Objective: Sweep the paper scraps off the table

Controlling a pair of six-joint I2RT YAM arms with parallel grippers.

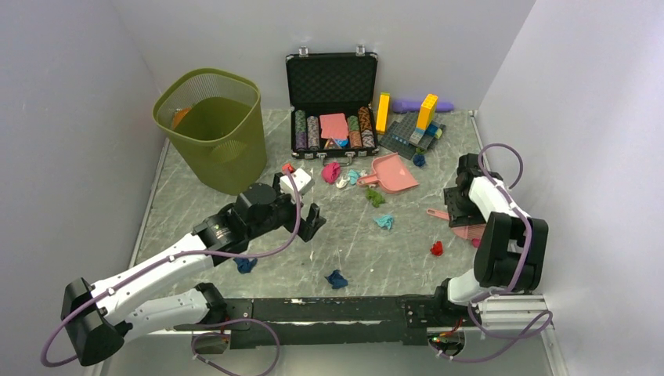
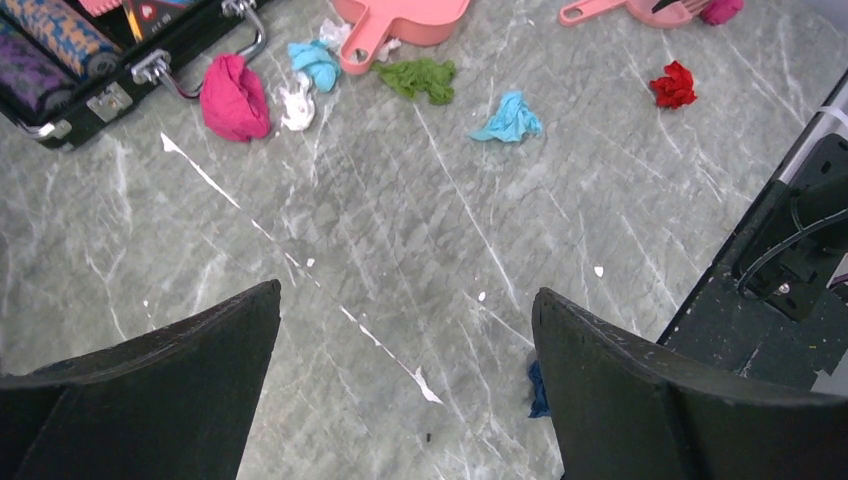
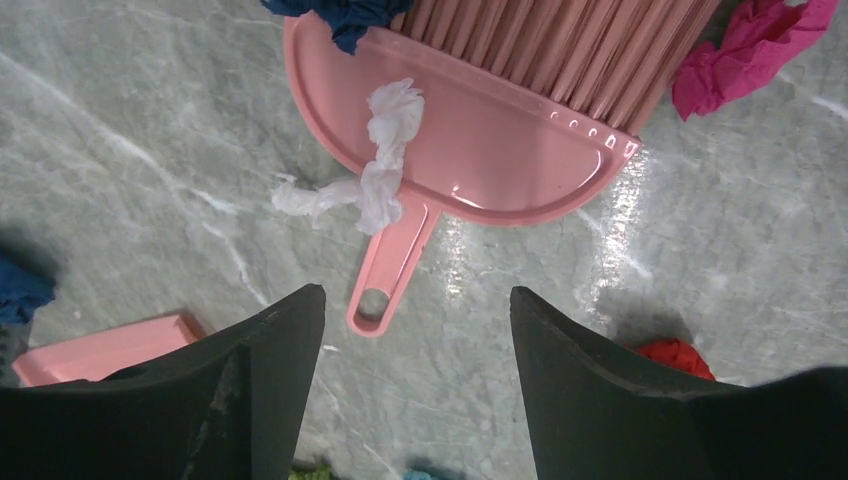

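The right arm point(image 1: 501, 235) covers its own wrist in the top view. In the right wrist view a red scrap point(image 3: 676, 355) is half tucked behind one dark finger point(image 3: 640, 400). A pink slab point(image 3: 100, 350) at the lower left there is cut off, and I cannot tell what it is. The right jaws stand spread apart, pinching nothing, over the handle of the pink brush point(image 3: 470, 150). A white scrap point(image 3: 385, 160) is draped across the brush and a magenta scrap point(image 3: 750, 50) lies beside its bristles. The left jaws gape wide and empty over bare surface point(image 2: 420, 220), with a dark blue scrap point(image 2: 537, 385) peeking from behind one finger point(image 2: 640, 400). The other paper scraps point(image 1: 384, 222) lie scattered mid-surface, near the pink dustpan point(image 1: 394, 174), the poker case point(image 1: 332, 90) and the green bin point(image 1: 211, 129).
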